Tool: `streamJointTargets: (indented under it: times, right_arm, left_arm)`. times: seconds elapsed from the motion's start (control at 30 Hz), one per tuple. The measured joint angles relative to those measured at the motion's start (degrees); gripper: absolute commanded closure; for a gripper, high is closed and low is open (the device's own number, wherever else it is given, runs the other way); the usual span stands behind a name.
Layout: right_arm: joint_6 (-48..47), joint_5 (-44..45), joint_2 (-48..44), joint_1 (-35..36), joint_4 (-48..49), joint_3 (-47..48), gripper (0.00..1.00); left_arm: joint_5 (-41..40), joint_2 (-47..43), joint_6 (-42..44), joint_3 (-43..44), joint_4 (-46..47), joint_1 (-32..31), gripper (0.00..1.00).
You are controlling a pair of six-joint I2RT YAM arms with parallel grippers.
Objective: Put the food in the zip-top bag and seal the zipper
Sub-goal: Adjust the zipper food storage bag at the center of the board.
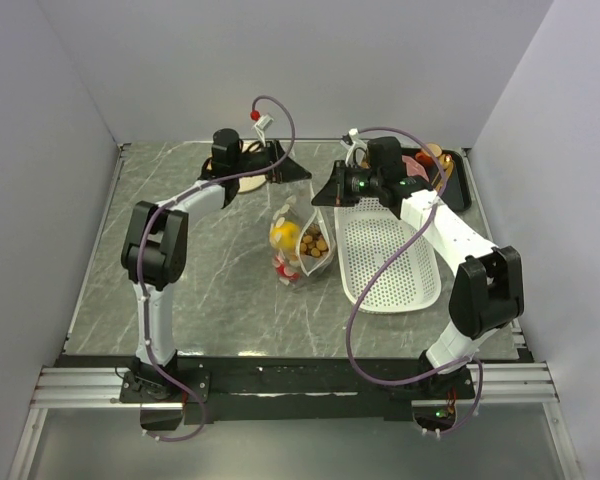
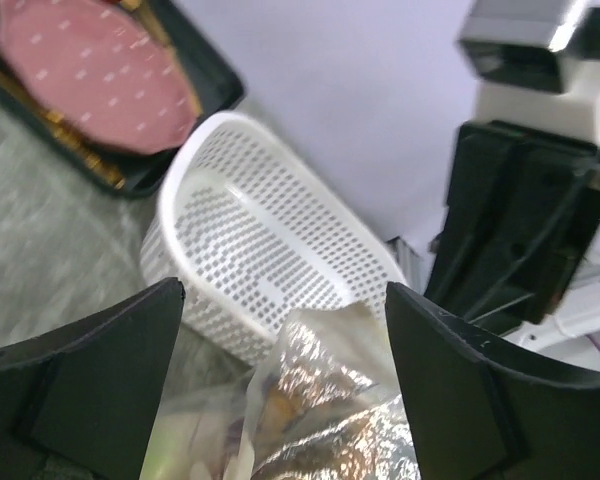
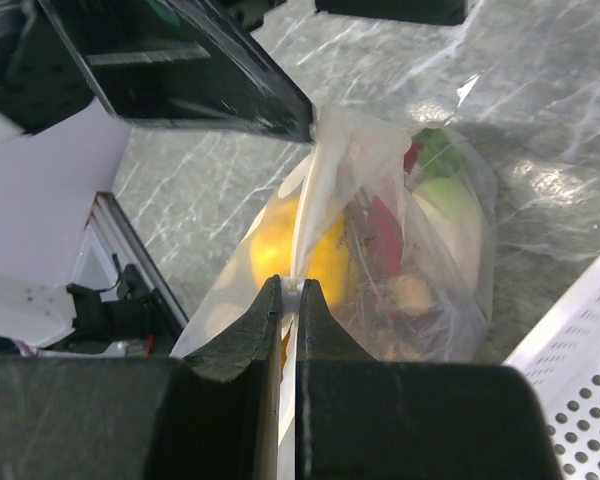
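Clear, floppy, likely slippery zip-top bag [image 3: 430, 290]; pinched at zipper [image 3: 311, 205] by right jaws; left jaws spread; best gripped along strip.

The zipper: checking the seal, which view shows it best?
Right wrist: the zipper runs up close from the shut right gripper. Left wrist shows only crumpled zip-top bag; top view, the bag small, strip indistinct.

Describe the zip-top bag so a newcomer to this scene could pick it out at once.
Start at the grey marbled table, then find the white perforated basket on its right half. Just left of the basket, mid-table, lies the bag. It is the only clear, crinkly thing there, with a yellow fruit and brown nuts showing through.
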Motion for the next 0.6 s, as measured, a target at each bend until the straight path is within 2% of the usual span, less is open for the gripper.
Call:
streamJointTargets:
  times: [0.13, 0.37, 0.5, 0.53, 0.6]
  right_arm:
    - [0.0, -0.7, 0.0, 0.0, 0.0, 0.0, 1.00]
    - [0.3, -1.0, 0.0, -0.2, 0.0, 0.2, 1.00]
    - [0.5, -1.4, 0.0, -0.3, -0.2, 1.2, 1.00]
    - [0.6, -1.4, 0.0, -0.3, -0.2, 1.4, 1.00]
    - [0.7, -1.4, 0.0, -0.3, -0.2, 1.6, 1.00]
  left_arm:
    - [4.5, 3.0, -8.8, 0.6, 12.2, 0.3, 0.14]
    - [8.5, 3.6, -12.5, -3.0, 18.3, 0.6, 0.18]
    - [11.8, 4.8, -18.0, -3.3, 24.6, 0.6, 0.22]
    - [12.3, 5.1, -19.3, -3.3, 26.4, 0.6, 0.29]
    - [13.2, 5.7, -21.7, -3.3, 29.2, 0.6, 0.32]
